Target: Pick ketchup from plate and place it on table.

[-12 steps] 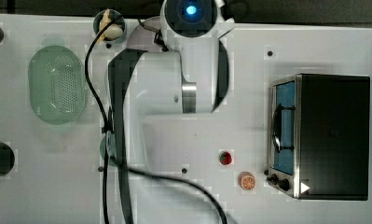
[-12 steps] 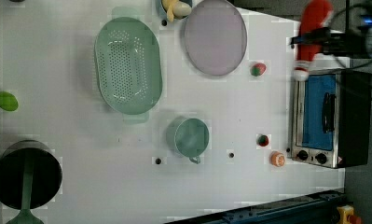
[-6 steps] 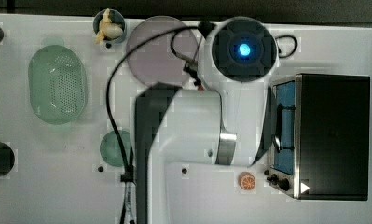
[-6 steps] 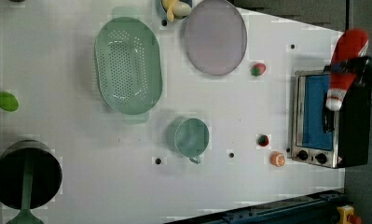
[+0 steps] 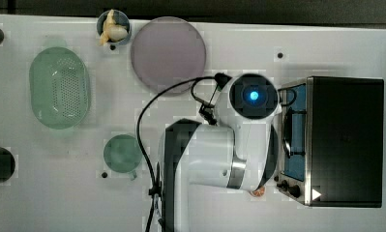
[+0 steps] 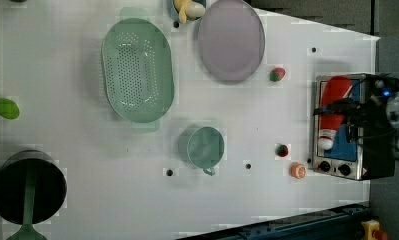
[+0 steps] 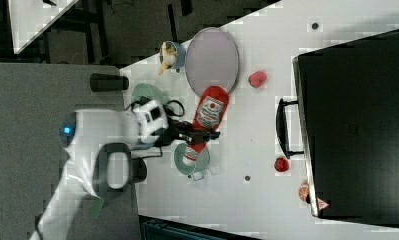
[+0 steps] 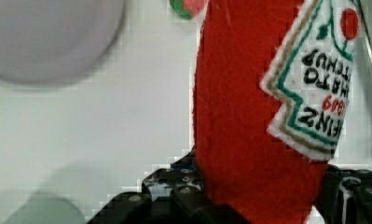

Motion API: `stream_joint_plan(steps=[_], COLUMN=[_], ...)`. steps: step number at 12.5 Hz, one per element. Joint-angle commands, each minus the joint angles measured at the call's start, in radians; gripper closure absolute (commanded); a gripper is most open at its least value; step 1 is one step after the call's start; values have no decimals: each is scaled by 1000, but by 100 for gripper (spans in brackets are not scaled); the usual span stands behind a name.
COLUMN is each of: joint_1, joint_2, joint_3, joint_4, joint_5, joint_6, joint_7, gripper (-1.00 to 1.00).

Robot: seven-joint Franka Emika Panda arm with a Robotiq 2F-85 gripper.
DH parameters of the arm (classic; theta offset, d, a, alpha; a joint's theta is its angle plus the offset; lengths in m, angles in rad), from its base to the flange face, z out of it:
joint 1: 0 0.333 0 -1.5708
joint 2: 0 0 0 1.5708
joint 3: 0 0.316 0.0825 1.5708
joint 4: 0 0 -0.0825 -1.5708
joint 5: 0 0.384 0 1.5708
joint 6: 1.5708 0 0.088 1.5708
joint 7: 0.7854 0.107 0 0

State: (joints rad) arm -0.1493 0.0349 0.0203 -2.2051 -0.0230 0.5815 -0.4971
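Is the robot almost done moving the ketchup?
About halfway. Done: the ketchup is off the plate, which now sits bare. In hand: the gripper is shut on the bottle and holds it up in the air, above the table. Left: lower it onto a free white spot, open the fingers and pull away.

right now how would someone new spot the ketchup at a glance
In the right view, start at the big dark oven and look across the white table to the round mauve plate. Just past the plate's rim, the ketchup is held off the table in the arm's black fingers. It is long and red with a white label and white cap, unlike the small round strawberries nearby.
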Motion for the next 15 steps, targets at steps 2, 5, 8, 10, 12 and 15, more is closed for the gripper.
stream_joint_plan(steps=[2,5,8,10,12,15], joint_1=[10,17,19,18,20,21], joint_2=[-17,26,104,140,160,127], joint_3=[9,47,62,57,60,67], joint_4=[-149,-231,-245,-250,-256,-246], joint_5=[-4,-4,-4,-4,-4,-3], joint_6=[183,313,438,486,503,503], joint_7=[143,257,273,273,273,273], gripper=[-24,-24,-24,-49,-91,-100])
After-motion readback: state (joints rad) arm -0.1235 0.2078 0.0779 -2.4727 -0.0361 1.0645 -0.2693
